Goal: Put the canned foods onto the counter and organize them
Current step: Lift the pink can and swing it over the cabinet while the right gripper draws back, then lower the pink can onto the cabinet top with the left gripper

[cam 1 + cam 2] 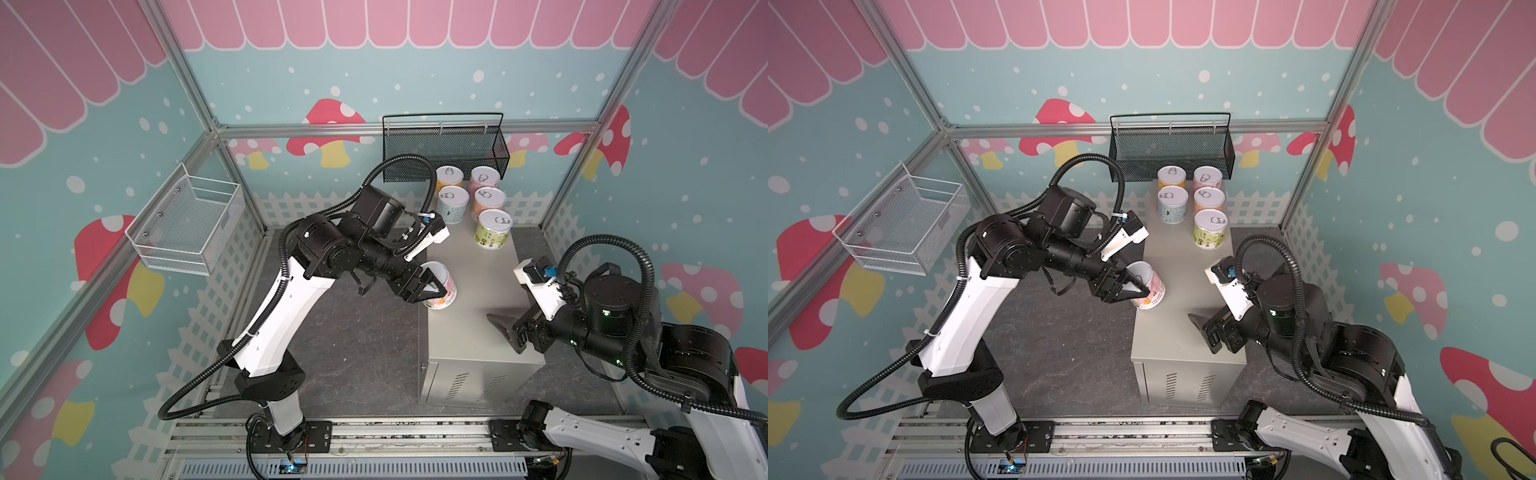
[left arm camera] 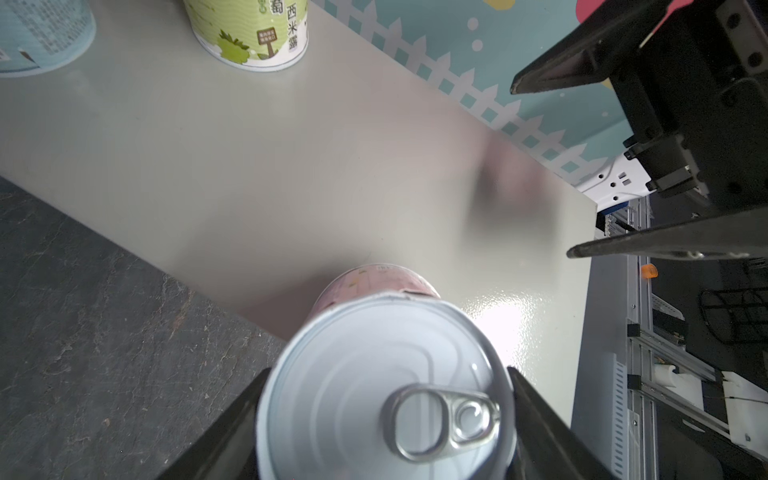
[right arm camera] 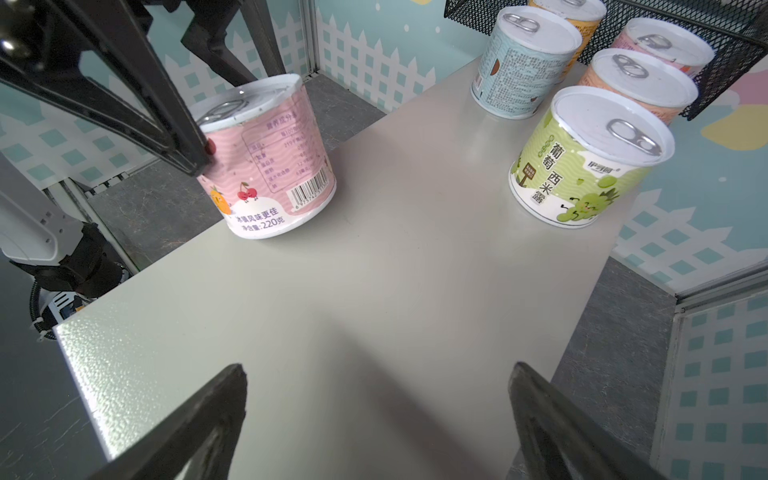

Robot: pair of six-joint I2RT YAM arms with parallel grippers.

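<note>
Pink-and-white cylindrical can [image 3: 270,158] with a silver pull-tab lid is pinched between the black fingers of the left gripper [image 2: 388,374]. It tilts at the left edge of the beige-grey metal counter [image 1: 478,291], mid-frame in both top views, apparently to be set down. Five upright pastel cans [image 1: 490,199] form two columns at upper middle, leaving a gap left of the green-labelled can [image 1: 493,230]. The right gripper [image 3: 378,370], fingers spread and empty, hovers over the counter's bare lower end, likely keeping clear.
</note>
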